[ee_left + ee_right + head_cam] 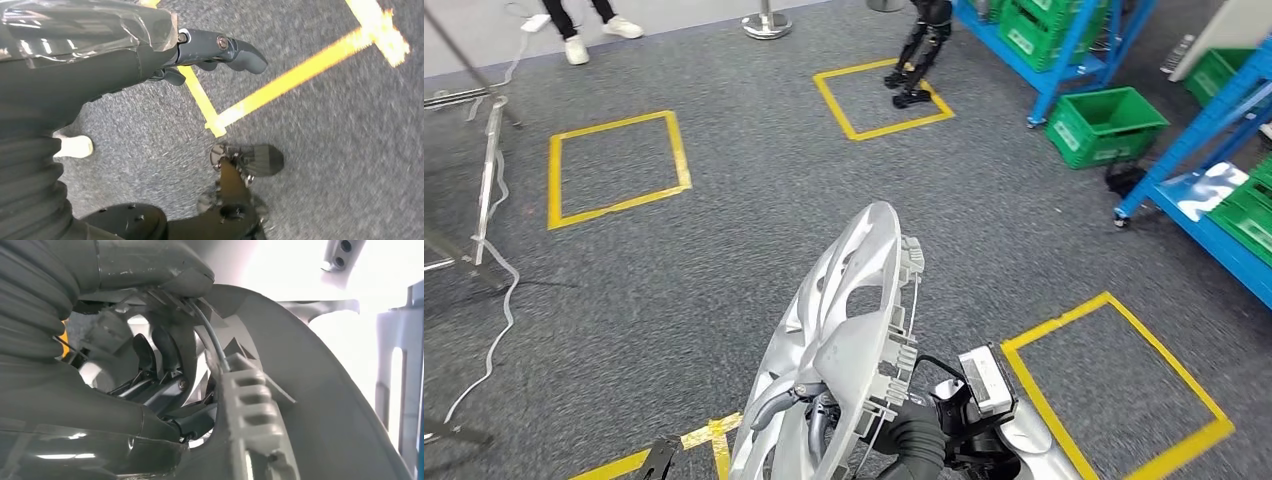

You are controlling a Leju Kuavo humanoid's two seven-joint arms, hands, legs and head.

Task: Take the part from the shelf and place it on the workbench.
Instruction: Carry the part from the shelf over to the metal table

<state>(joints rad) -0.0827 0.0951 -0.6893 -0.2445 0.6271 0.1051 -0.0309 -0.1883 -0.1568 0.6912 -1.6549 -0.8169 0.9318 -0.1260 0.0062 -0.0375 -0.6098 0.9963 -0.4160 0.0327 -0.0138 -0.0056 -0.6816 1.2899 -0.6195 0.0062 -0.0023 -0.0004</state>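
Observation:
The part is a silver hubcap [844, 330], held up on its edge low in the head view, over grey carpet. My right hand [809, 405] grips it from behind, with dark fingers hooked through the spoke openings. In the right wrist view those fingers [155, 360] curl around a spoke of the hubcap [310, 390], whose ribbed clip is close to the camera. My left hand [200, 50] hangs at my side above the floor, thumb stretched out, holding nothing.
Blue shelving [1064, 40] with green bins stands at the far right, and one green bin [1107, 125] sits on the floor. Yellow tape squares [614, 165] mark the carpet. Another robot's legs [921, 55] and a person's feet [594, 30] are far ahead. A metal frame and cables [489, 190] lie left.

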